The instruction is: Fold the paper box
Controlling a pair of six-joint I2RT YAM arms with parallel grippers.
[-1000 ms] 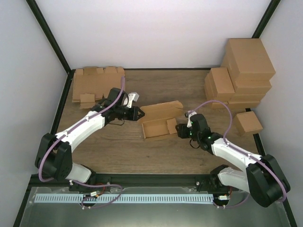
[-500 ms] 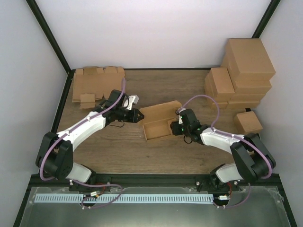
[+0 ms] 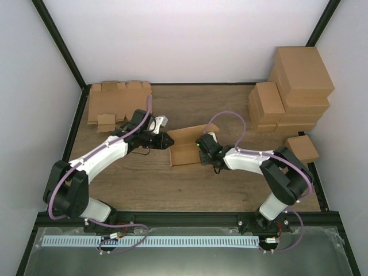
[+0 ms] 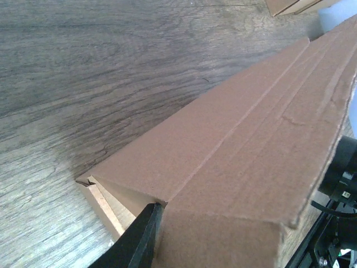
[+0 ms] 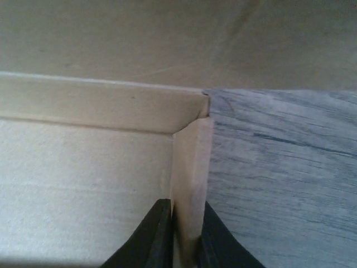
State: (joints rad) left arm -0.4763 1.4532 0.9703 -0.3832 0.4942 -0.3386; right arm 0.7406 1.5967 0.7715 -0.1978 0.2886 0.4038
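So here's where we are with the paper box [image 3: 185, 154]: it sits roughly mid-tabletop, a bit toward the far edge, as a half-formed tray with its lid panel [image 4: 251, 156] raised and leaning away from us.

We've got the right gripper [image 3: 202, 144] at the tray's right end. The wrist view shows both fingers pinched tight on the thin side wall [image 5: 187, 167] just below the corner. Our guess is that's to hold the wall upright so the tray doesn't spring flat.

The left gripper [image 3: 167, 140] is at the opposite left corner. We only see one finger [image 4: 139, 240] pressed against the cardboard, with the panel covering where the other would be. So it looks nipped on the box there, probably bracing it against the right arm's pull.

Room-wise, the tabletop [image 3: 144, 184] is bare wood on the near side of the box, so we have plenty of space to swing a wrist there. The flat blanks [image 3: 118, 100] sit in the far left corner and the finished boxes [image 3: 293, 86] are stacked in the far right corner. One small box [image 3: 302, 148] sits by the right edge, and all of these are well apart from the work. The tight spot is the box itself, with both arms meeting at its ends, so the lid has to come down between them.
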